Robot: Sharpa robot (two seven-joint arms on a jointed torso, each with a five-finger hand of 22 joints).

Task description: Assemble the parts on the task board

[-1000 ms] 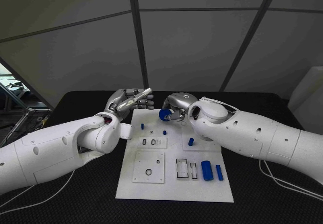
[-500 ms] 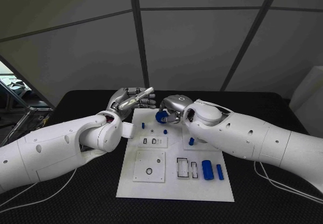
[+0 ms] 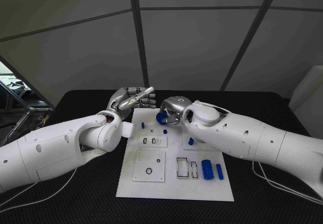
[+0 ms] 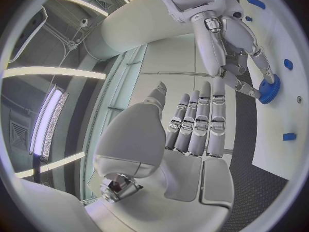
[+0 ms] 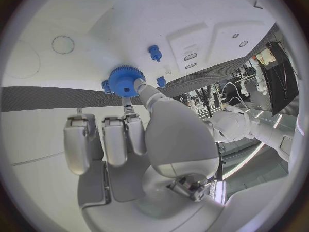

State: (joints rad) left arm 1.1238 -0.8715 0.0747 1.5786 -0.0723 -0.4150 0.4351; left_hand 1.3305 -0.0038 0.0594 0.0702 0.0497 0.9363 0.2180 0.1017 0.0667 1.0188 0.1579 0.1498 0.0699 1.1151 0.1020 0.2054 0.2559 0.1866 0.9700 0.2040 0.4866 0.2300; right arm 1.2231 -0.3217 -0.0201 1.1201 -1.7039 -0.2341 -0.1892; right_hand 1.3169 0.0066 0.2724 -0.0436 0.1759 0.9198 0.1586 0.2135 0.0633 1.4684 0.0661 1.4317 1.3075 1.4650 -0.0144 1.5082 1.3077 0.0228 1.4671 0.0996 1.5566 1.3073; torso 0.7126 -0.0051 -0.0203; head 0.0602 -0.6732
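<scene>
The white task board (image 3: pixel 175 186) lies in the middle of the black table. My right hand (image 3: pixel 173 107) hangs over the board's far end and pinches a blue gear (image 3: pixel 162 117) between thumb and fingertip; the gear (image 5: pixel 126 80) sits close above the board (image 5: pixel 129 26). Two small blue pegs (image 5: pixel 155 52) (image 5: pixel 161 81) stand near it. My left hand (image 3: pixel 131 100) is raised beside the board's far left corner, fingers straight and together (image 4: pixel 196 123), holding nothing. From the left wrist, the right hand (image 4: pixel 232 41) and gear (image 4: pixel 269 87) appear over the board (image 4: pixel 283 113).
Blue pegs (image 3: pixel 143 125) (image 3: pixel 164 132) (image 3: pixel 191 141) stand mid-board. A blue cylinder (image 3: pixel 207 169) and a blue bar (image 3: pixel 219 171) lie at the near right. Raised plates with slots and holes (image 3: pixel 153 142) (image 3: pixel 149 166) (image 3: pixel 187 168) sit on the board. Black table surrounds it.
My right hand with the gear has shifted slightly left and a little nearer to me. The left hand has stayed in place.
</scene>
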